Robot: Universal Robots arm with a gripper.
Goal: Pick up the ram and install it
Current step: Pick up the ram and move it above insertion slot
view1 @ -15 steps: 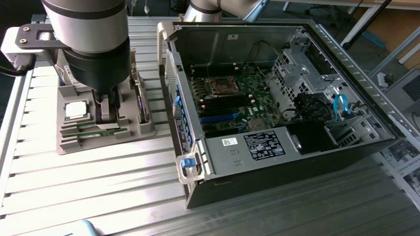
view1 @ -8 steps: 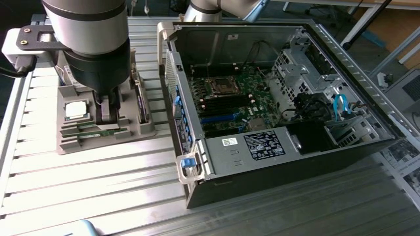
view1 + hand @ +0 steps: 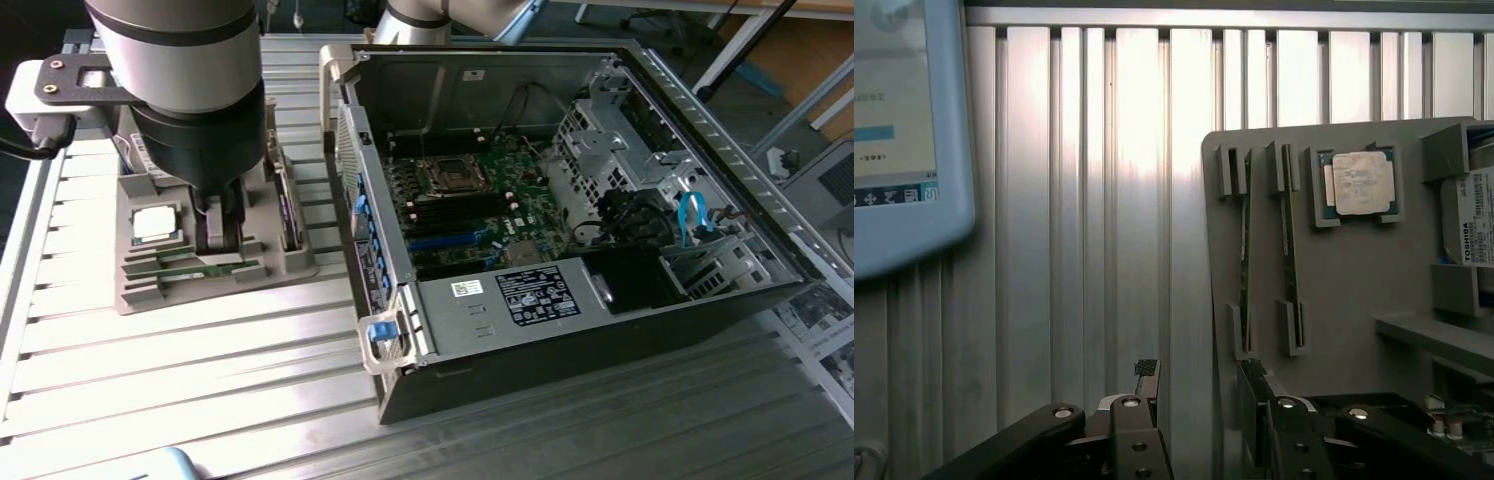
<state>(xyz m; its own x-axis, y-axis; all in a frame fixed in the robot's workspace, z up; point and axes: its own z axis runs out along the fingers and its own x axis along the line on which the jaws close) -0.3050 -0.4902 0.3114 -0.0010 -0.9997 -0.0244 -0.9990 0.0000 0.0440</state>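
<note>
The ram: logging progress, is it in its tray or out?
In: the ram stands on edge in the gray tray's slots, near the open, empty gripper.

Holder (image 3: pixel 160 295) on table (image 3: pixel 200 380), exterior view's left; computer case (image 3: pixel 534 320) beside it, at right. In holder: ram (image 3: pixel 1287 250) slotted between second stick (image 3: pixel 1245 250) and processor (image 3: pixel 1362 183); hard drive (image 3: pixel 1476 230) beyond processor. Gripper (image 3: pixel 1199 385) over holder edge.

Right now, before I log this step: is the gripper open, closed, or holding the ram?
Gripper: open, holding nothing; the ram sits in its grey tray.
</note>
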